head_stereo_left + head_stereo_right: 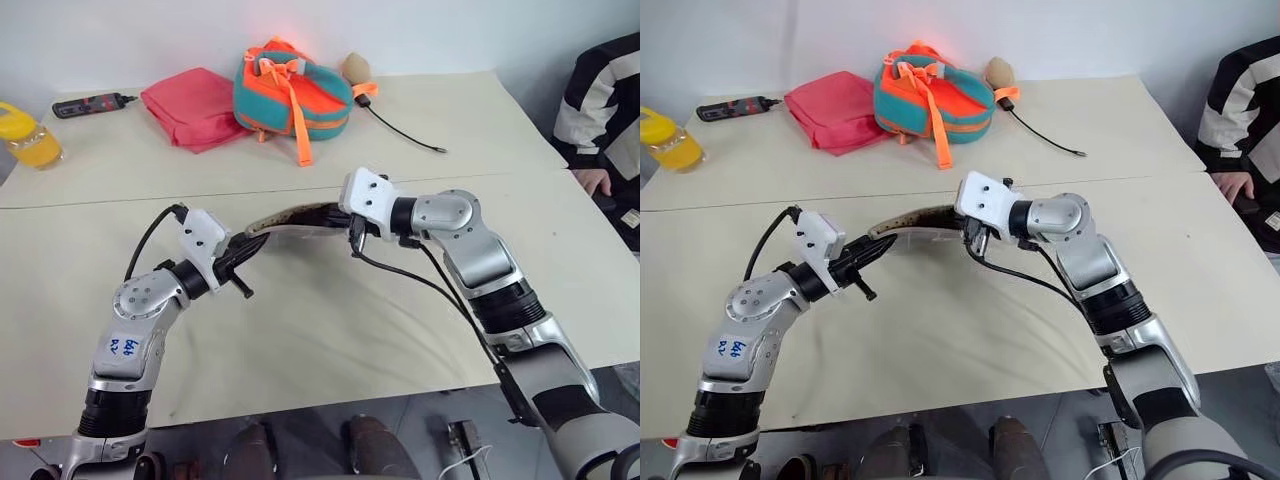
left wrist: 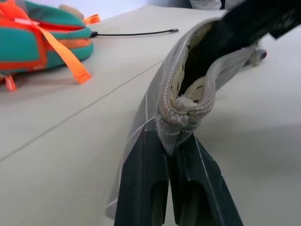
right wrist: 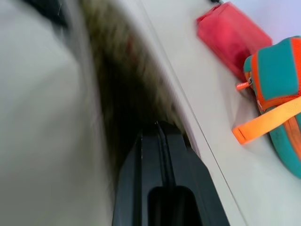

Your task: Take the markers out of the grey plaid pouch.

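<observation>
Pinching the ribbed fabric pouch (image 2: 188,89) end, left fingers (image 2: 141,188); right fingers (image 3: 162,155) pressed together.

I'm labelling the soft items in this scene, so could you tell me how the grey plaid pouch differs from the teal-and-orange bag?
The grey plaid pouch is slim and flat; the teal-and-orange bag is plump and rounded. The pouch hangs above the table, pinched at one end by the left gripper; the bag rests untouched at the back. The pouch's mouth gapes open. Both are fabric.
</observation>
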### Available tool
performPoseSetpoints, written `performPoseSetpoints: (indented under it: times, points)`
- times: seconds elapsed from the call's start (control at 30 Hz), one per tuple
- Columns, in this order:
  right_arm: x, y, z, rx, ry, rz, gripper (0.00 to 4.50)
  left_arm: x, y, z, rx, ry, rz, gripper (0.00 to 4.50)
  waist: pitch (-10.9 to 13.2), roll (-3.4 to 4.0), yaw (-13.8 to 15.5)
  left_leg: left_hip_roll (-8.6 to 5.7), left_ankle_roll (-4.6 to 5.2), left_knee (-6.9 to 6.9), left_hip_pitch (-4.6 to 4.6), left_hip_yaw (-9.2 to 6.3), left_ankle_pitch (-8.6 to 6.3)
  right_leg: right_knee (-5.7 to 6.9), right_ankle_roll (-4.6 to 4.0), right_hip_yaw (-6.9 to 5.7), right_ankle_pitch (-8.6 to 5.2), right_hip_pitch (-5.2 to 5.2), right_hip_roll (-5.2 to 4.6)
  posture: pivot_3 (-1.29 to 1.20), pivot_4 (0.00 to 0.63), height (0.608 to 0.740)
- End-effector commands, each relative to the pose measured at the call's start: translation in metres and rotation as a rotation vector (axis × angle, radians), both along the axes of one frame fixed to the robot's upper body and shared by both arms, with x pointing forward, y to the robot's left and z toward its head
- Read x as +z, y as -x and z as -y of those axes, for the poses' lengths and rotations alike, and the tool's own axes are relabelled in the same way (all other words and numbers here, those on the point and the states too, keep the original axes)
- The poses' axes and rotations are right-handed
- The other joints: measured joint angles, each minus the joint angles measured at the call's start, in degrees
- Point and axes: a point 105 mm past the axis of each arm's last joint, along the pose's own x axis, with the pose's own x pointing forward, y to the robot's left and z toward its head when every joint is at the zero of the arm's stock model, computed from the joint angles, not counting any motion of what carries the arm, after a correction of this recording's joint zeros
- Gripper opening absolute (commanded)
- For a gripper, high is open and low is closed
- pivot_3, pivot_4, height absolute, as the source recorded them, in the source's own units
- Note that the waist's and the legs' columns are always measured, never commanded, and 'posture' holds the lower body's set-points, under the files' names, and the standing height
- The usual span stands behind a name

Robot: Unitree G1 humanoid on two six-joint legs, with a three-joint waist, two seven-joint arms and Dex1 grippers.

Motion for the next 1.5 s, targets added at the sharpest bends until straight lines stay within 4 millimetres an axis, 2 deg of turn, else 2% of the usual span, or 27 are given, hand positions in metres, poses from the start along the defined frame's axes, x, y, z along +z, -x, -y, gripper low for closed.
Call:
performPoseSetpoints:
  times: [0.03,0.13,0.23,0.33,0.43,0.57,0.67,0.77,0.87,1.0,1.13,1.37,1.5]
  points:
    - [0.019,-0.001,0.0,0.042,0.111,0.102,0.03,0.01,0.018,0.018,-0.144,0.023,-0.009,0.0,0.0,0.0,-0.01,0.0,0.0,0.0,0.0,0.0,0.0,0.0,0.0,0.01,0.0,0.0,0.0,0.0,0.15,0.74]
    - [0.028,-0.005,0.011,0.048,0.22,0.126,0.03,0.007,0.03,0.018,-0.212,0.067,-0.086,0.0,0.02,0.01,-0.25,0.01,0.0,0.0,0.0,0.03,0.0,0.02,0.0,0.08,0.0,-0.04,0.01,0.0,0.15,0.74]
    - [0.033,0.003,0.013,0.092,0.272,0.086,0.03,0.008,0.035,0.013,-0.245,0.18,-0.178,0.0,0.02,0.01,-0.19,0.04,0.0,0.04,0.04,-0.06,0.0,0.04,0.0,0.02,0.0,-0.02,0.02,0.0,0.15,0.74]
    - [0.024,0.019,0.007,0.15,0.33,0.011,0.03,0.017,0.042,0.018,-0.316,0.295,-0.25,0.0,0.02,0.0,-0.19,0.04,0.0,0.01,0.06,-0.08,0.0,0.04,0.0,0.02,0.0,-0.01,0.01,0.0,0.15,0.74]
    - [0.011,0.031,0.004,0.186,0.389,-0.058,0.03,0.019,0.039,0.02,-0.309,0.317,-0.259,0.0,0.02,0.0,0.01,0.02,0.0,0.03,0.04,-0.11,0.0,0.02,0.0,-0.01,0.0,0.0,-0.01,0.0,0.15,0.74]
    - [0.002,0.027,-0.001,0.175,0.439,-0.06,0.03,0.016,0.039,0.023,-0.319,0.332,-0.289,0.0,0.02,0.0,0.0,0.01,0.0,0.04,0.04,-0.11,0.0,0.01,0.0,0.0,0.0,0.07,-0.01,0.0,0.15,0.74]
    - [-0.009,0.014,-0.01,0.149,0.469,-0.011,0.03,0.01,0.04,0.024,-0.325,0.335,-0.317,0.0,0.02,0.0,-0.22,0.02,0.0,0.1,0.06,-0.1,0.0,0.01,-0.01,0.02,0.0,0.11,0.01,0.0,0.15,0.74]
    - [-0.006,0.005,-0.019,0.123,0.427,0.022,0.03,0.004,0.041,0.025,-0.326,0.328,-0.347,0.0,0.02,0.0,-0.53,0.02,0.01,0.11,0.07,-0.09,0.01,0.03,-0.01,0.03,0.0,0.09,0.03,0.0,0.15,0.74]
    - [-0.008,0.009,-0.025,0.141,0.407,-0.001,0.62,0.002,0.041,0.025,-0.326,0.336,-0.351,0.0,0.02,0.0,-0.74,0.02,0.01,0.1,0.06,-0.09,0.01,0.03,-0.01,0.03,0.0,0.07,0.01,0.0,0.15,0.74]
    - [0.001,0.011,-0.035,0.171,0.365,0.076,1.97,0.001,0.041,0.026,-0.325,0.347,-0.356,0.0,0.02,0.0,-0.89,0.02,0.0,0.09,0.06,-0.13,0.0,0.02,0.0,-0.02,0.0,0.06,0.01,0.0,0.15,0.74]
    - [0.002,0.01,-0.045,0.185,0.334,0.11,1.97,0.0,0.041,0.029,-0.339,0.348,-0.366,0.0,0.02,0.0,-1.24,0.02,0.0,0.06,0.06,-0.13,0.0,0.02,0.0,-0.02,0.0,0.06,0.01,0.0,0.15,0.74]
    - [-0.006,0.003,-0.053,0.173,0.31,0.163,1.97,-0.003,0.049,0.039,-0.404,0.336,-0.411,0.0,0.02,0.0,-1.42,0.01,0.0,0.05,0.06,-0.13,0.0,0.02,0.0,-0.01,0.0,0.07,0.01,0.0,0.15,0.74]
    - [-0.027,0.002,-0.05,0.178,0.381,0.138,1.97,-0.001,0.05,0.043,-0.419,0.334,-0.4,0.0,0.02,0.0,-1.43,0.01,0.0,0.05,0.06,-0.14,0.0,0.03,0.0,-0.02,0.0,0.07,0.01,0.0,0.15,0.74]
